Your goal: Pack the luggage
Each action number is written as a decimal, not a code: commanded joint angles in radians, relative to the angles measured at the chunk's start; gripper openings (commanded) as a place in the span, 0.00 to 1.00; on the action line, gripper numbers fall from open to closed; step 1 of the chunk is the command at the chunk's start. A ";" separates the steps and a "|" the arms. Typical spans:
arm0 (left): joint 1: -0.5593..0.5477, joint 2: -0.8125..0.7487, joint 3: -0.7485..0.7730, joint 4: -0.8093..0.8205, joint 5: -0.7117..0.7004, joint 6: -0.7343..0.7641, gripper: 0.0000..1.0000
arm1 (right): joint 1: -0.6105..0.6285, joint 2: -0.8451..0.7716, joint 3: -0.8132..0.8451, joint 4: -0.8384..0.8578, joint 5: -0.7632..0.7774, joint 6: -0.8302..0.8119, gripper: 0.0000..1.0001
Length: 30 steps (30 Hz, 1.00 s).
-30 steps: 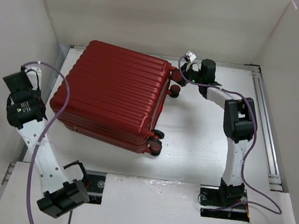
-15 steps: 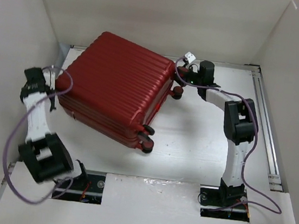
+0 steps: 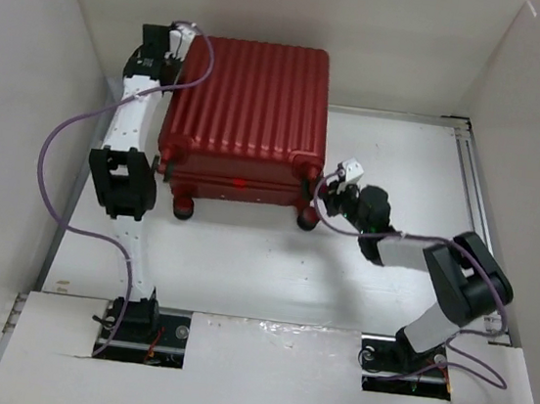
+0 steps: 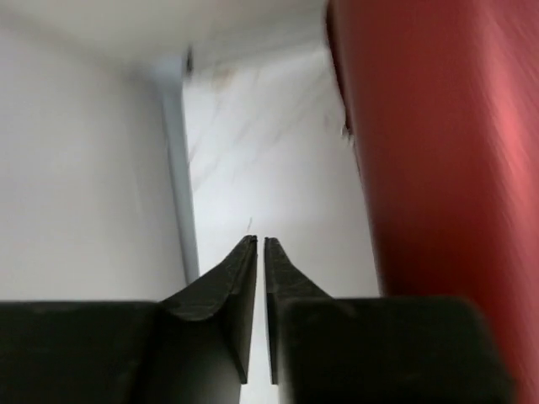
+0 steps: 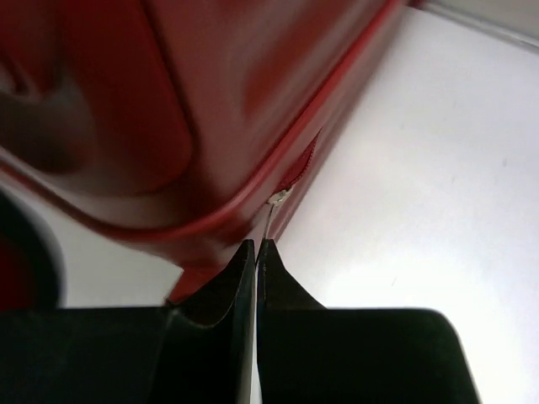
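The luggage (image 3: 247,110) is a closed dark-red ribbed suitcase at the back of the table, its two black wheels (image 3: 182,209) facing the near side. My right gripper (image 3: 325,189) sits at its near right corner. In the right wrist view this gripper (image 5: 256,244) is shut on the silver zipper pull (image 5: 271,212) that hangs from the red shell (image 5: 168,109). My left gripper (image 3: 160,39) is at the suitcase's far left corner, between it and the side wall. In the left wrist view it (image 4: 259,241) is shut on nothing, with the red shell (image 4: 446,143) just to its right.
White walls (image 3: 28,84) close in the table on the left, back and right. The left wall (image 4: 84,185) stands close beside the left gripper. A metal rail (image 3: 480,213) runs along the right edge. Purple cables (image 3: 54,151) loop off both arms.
The luggage has swung from a diagonal position to square against the back wall. The left arm has reached from the near left to the far left corner. The right gripper has come nearer.
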 commanded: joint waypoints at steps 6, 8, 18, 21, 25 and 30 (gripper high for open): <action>-0.314 -0.312 -0.020 -0.168 0.456 0.072 0.29 | 0.305 -0.190 -0.248 0.151 -0.025 0.162 0.00; -0.408 -0.522 -0.242 -0.159 0.456 0.204 0.36 | 0.331 -0.204 -0.248 0.129 0.014 0.162 0.00; -0.773 -0.945 -0.807 -0.340 0.358 0.305 0.78 | 0.417 -0.240 -0.274 0.192 0.185 0.264 0.00; -0.773 -0.971 -0.841 -0.370 0.370 0.255 1.00 | 0.457 -0.240 -0.264 0.171 0.218 0.265 0.00; -0.819 -0.965 -0.899 -0.216 0.275 0.072 1.00 | 0.494 -0.221 -0.254 0.160 0.276 0.265 0.00; -0.828 -0.913 -0.899 -0.151 0.238 -0.092 1.00 | 0.514 -0.198 -0.245 0.138 0.325 0.301 0.00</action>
